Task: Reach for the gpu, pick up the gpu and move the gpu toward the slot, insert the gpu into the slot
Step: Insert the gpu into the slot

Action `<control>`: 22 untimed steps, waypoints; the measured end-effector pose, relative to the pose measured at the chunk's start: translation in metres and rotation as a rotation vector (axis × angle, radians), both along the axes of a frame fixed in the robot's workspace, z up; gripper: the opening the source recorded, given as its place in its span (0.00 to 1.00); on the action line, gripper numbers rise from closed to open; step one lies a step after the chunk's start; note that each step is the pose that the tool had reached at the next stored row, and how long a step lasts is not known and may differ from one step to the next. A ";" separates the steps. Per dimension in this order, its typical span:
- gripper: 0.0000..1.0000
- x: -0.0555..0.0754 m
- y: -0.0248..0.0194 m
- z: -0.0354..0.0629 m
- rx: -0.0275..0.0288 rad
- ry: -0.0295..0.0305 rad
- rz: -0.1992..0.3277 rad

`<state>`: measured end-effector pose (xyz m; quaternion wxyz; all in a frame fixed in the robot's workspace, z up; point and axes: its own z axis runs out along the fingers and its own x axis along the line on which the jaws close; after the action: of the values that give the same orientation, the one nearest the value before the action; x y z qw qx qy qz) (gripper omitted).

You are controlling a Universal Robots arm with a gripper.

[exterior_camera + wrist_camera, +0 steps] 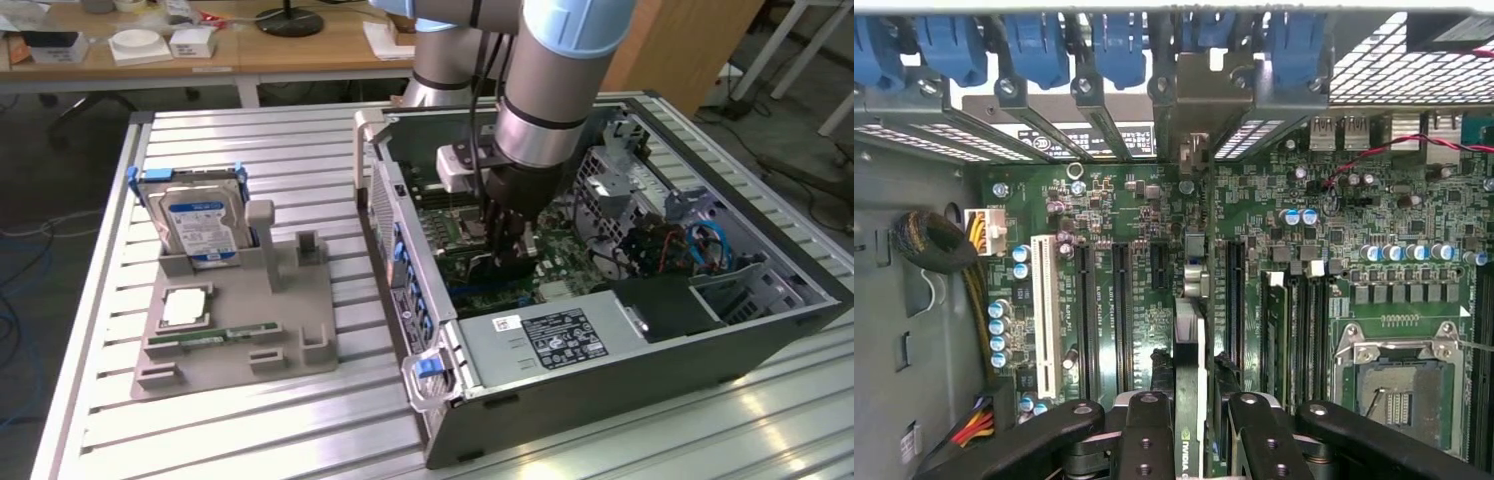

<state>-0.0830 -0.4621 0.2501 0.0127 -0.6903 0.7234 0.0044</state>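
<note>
The gripper (1192, 420) is closed on the gpu (1191, 340), holding it edge-on inside the open computer case (641, 350), right above a slot (1194, 265) on the green motherboard (1354, 260).

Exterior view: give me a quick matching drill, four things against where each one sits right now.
Things:
1. hard drive
2. memory stick
3. gpu
4. gripper

Places:
A. lying flat low on the grey holder
B. inside the open computer case, down over the motherboard
C. standing upright at the back of the grey holder
D. edge-on between the gripper's fingers, above the board's slots

Pairs: 1-C, 2-A, 3-D, 4-B
</note>
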 end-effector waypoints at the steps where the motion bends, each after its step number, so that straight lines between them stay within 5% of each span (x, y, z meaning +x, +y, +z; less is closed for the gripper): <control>1: 0.26 0.000 0.0000 -0.0001 -0.0002 0.0001 0.000; 22: 0.26 0.000 0.0001 0.0026 0.0003 -0.0003 0.002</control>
<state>-0.0832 -0.4621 0.2527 0.0129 -0.6909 0.7228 0.0044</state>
